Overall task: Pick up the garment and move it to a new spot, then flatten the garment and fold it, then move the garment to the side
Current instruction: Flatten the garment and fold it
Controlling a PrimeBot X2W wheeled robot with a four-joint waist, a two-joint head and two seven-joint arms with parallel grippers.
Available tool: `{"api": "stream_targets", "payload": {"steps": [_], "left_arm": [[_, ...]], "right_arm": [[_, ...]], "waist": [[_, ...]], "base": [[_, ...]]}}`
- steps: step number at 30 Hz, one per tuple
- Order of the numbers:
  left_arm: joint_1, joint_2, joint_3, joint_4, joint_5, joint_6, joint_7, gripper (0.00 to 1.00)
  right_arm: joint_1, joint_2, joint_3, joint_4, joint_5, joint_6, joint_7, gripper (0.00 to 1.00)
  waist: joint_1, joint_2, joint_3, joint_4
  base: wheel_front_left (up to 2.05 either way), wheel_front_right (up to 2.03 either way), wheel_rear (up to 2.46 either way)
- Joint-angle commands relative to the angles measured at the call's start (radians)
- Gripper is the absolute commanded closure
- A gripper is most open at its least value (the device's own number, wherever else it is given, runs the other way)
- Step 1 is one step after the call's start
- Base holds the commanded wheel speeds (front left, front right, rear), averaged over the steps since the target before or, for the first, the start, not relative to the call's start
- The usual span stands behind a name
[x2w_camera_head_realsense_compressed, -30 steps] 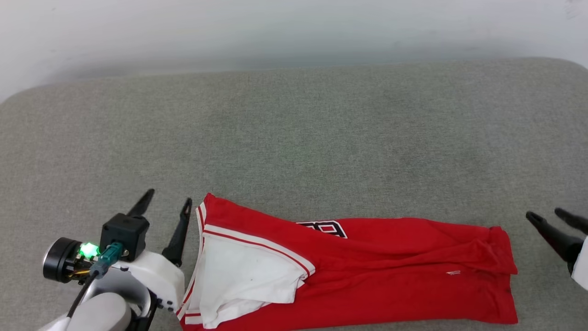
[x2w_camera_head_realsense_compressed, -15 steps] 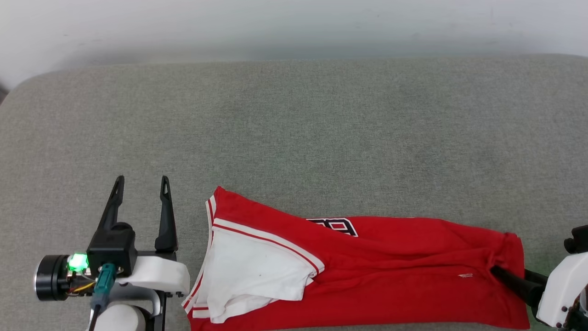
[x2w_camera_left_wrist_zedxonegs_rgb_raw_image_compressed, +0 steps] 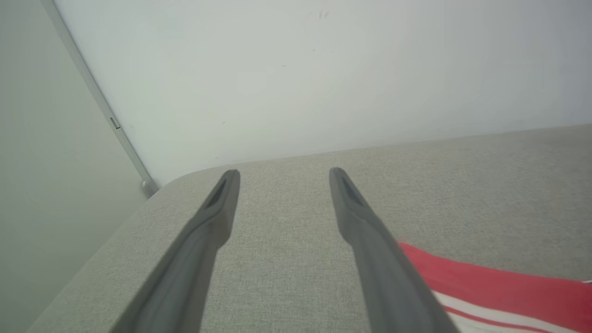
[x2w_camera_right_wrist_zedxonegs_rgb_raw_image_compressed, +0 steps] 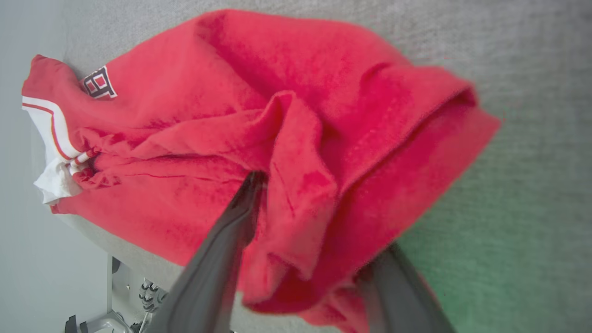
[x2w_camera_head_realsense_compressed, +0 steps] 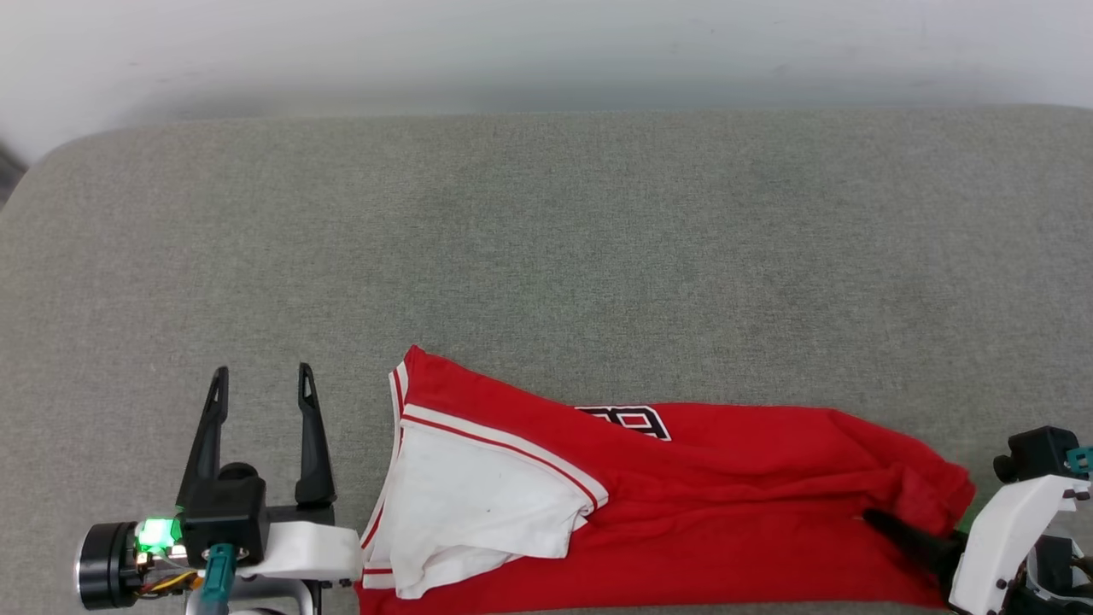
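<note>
2 right fingers [x2w_camera_right_wrist_zedxonegs_rgb_raw_image_compressed: 219, 259] astride garment [x2w_camera_right_wrist_zedxonegs_rgb_raw_image_compressed: 351, 92] end

The garment [x2w_camera_head_realsense_compressed: 726, 478] runs off the bottom edge of the head view, so its near edge is cut off. Its black lettering [x2w_camera_head_realsense_compressed: 628, 420] is mostly tucked under a fold, with too little showing to read. In the right wrist view one fingertip of the right gripper [x2w_camera_right_wrist_zedxonegs_rgb_raw_image_compressed: 319, 215] is buried under bunched, blurred red cloth, so whether the jaws pinch that cloth cannot be told.
</note>
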State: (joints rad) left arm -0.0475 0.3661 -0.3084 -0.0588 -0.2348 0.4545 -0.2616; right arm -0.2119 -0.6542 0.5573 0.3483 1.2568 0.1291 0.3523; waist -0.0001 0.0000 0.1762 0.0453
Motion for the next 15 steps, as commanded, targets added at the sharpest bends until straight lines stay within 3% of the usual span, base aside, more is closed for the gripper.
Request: {"api": "stream_targets", "payload": {"steps": [1,15], "left_arm": [[0.016,-0.013,0.013,0.002,0.017,-0.01,-0.005,0.0],[0.108,-0.142,0.133,-0.01,0.136,-0.101,-0.005,0.0]], "right_arm": [[0.025,0.039,0.035,0.006,-0.009,0.003,0.005,1.0],[-0.019,-0.121,-0.049,0.033,-0.019,0.001,-0.042,1.0]], "waist": [[0.0001,0.0,-0.001,0.0],[0.0001,0.0,-0.049,-0.007]], "base": [[0.0,0.0,0.0],[0.0,0.0,0.0]]}}
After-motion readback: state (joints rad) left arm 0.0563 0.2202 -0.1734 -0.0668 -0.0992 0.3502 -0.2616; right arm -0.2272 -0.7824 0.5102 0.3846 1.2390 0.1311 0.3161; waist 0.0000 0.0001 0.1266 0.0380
